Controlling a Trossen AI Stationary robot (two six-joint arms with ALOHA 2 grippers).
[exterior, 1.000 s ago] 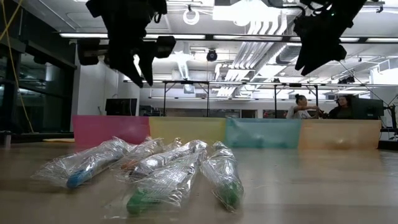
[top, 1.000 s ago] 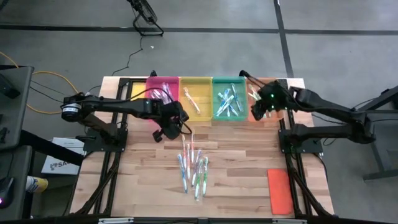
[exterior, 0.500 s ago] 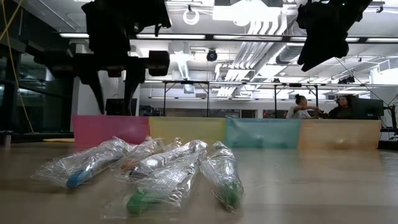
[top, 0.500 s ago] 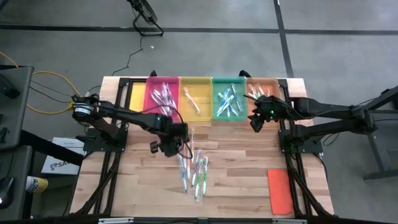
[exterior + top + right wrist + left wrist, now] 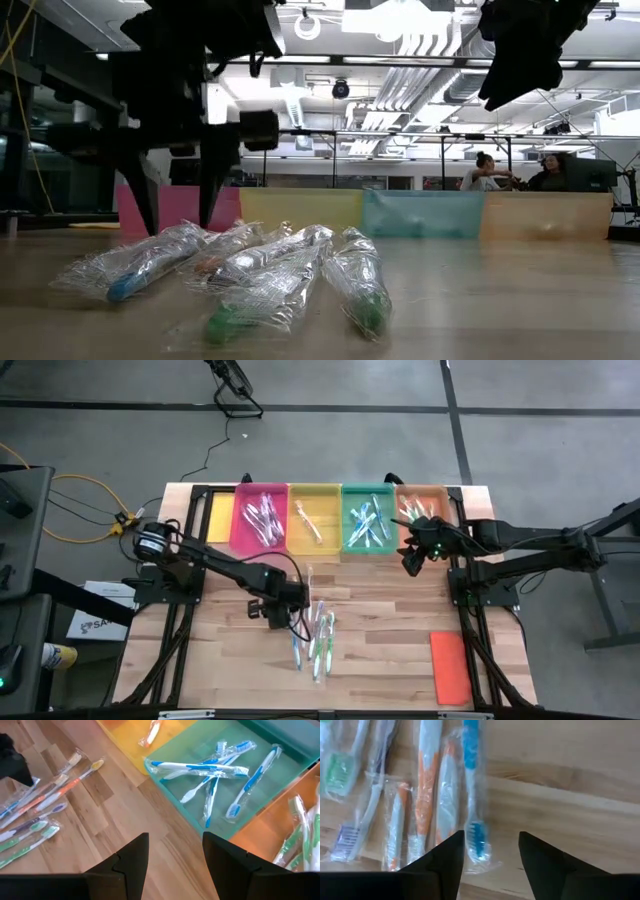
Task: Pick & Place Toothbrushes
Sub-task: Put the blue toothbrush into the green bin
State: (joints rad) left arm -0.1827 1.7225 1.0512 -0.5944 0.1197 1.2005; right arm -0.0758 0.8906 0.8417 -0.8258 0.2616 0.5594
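Blue toothbrush (image 5: 472, 795) lies beside (apparently untouched) spread left gripper (image 5: 491, 851) fingers.

You cannot count the wrapped toothbrushes (image 5: 250, 280) heaped on the table (image 5: 520, 310) in the low view, since the crinkled clear wrappers blur them together; beyond that heap, the tray walls hide whatever lies inside the pink tray (image 5: 180, 208), yellow tray (image 5: 300, 210), green tray (image 5: 420, 214) and orange tray (image 5: 548, 215); in the left wrist view, the toothbrushes' upper ends run off the edge; from above, the left gripper (image 5: 278, 615) covers part of the pile's far end.
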